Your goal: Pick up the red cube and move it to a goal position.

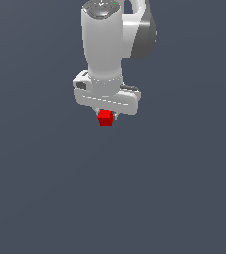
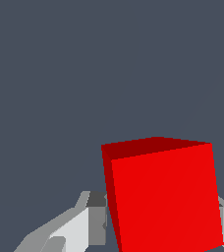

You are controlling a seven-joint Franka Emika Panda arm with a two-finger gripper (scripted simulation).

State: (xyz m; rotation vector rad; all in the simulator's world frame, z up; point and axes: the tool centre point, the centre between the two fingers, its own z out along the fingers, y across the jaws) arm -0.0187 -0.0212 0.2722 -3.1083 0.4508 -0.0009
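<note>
gripper clamps the red cube between its fingers under the white wrist, so carrying it smoothly without loosening the squeeze looks the wisest way to the goal.

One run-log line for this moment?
phase: carry | gripper: jaws shut on red cube | cube: between the jaws | goal marker: none visible
</note>
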